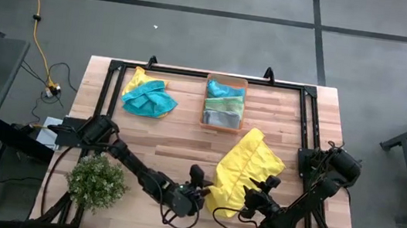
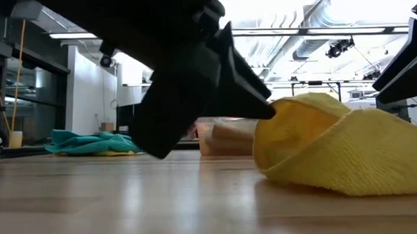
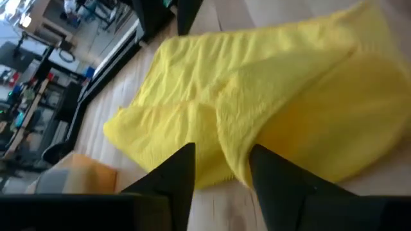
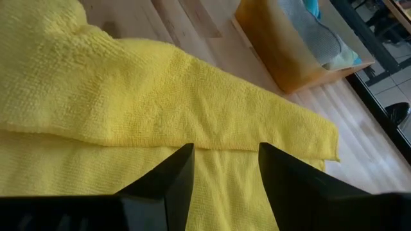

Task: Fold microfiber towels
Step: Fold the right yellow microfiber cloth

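Observation:
A yellow microfiber towel point(image 1: 248, 166) lies rumpled and partly folded over on the wooden table, right of centre near the front edge. My left gripper point(image 1: 204, 194) is at its near left corner, open, with a raised fold of the towel point(image 3: 257, 77) between its fingers point(image 3: 221, 149). My right gripper point(image 1: 260, 193) is open at the towel's near right part. Its fingers point(image 4: 225, 146) stand over the flat yellow cloth point(image 4: 128, 96), just short of an upper layer's edge. My left gripper comes slanting down from the table's left, with its fingers on either side of a raised fold point(image 3: 234, 157) at the towel's near left corner. One fingertip point(image 2: 267, 109) meets the top of that fold. The towel rests on the table. My right gripper: its fingers do not touch the cloth.
An orange bin point(image 1: 227, 77) holding folded towels stands at the far middle. A heap of teal and yellow towels point(image 1: 147, 98) lies at the far left. A small bushy plant point(image 1: 96, 181) stands at the near left beside my left arm. Bare wood lies between them.

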